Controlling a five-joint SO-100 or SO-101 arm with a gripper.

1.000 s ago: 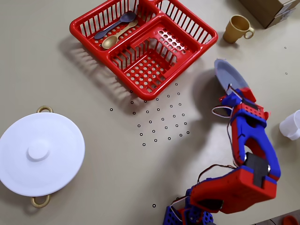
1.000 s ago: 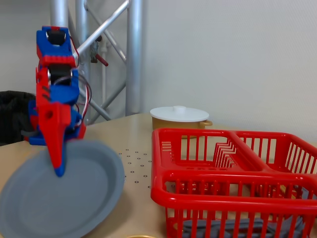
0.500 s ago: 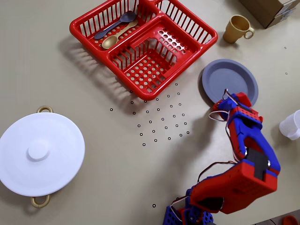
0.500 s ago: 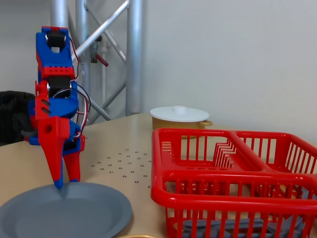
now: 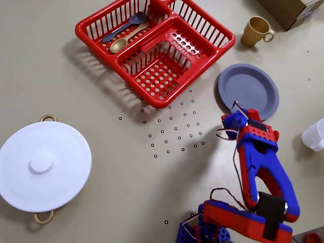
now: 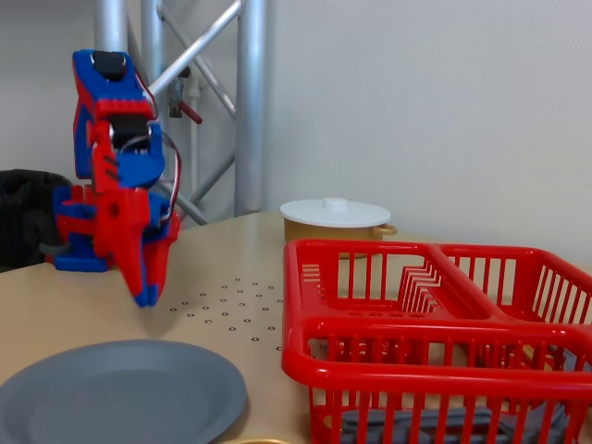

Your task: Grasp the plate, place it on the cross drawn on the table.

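The blue-grey plate [image 5: 248,90] lies flat on the beige table [image 5: 101,91], right of the red basket; in the fixed view the plate [image 6: 120,393] sits at the lower left. My gripper [image 5: 230,120] hovers just off the plate's near-left rim, apart from it. From the side, the gripper [image 6: 148,296] hangs above the table behind the plate, its fingers drawn together into one wedge with nothing between them. The cross shows in neither view.
A red basket [image 5: 81,28] holding two spoons stands at the back. A big white lid [image 5: 43,164] covers a pot on the left. A tan mug [image 5: 255,30], a cardboard box [image 5: 293,10] and a white cup [image 5: 316,135] sit around the plate. Black ring dots [image 5: 174,129] mark the table's middle.
The plate went from tilted in the gripper to lying flat on the table. The gripper let go and pulled back toward the arm's base.
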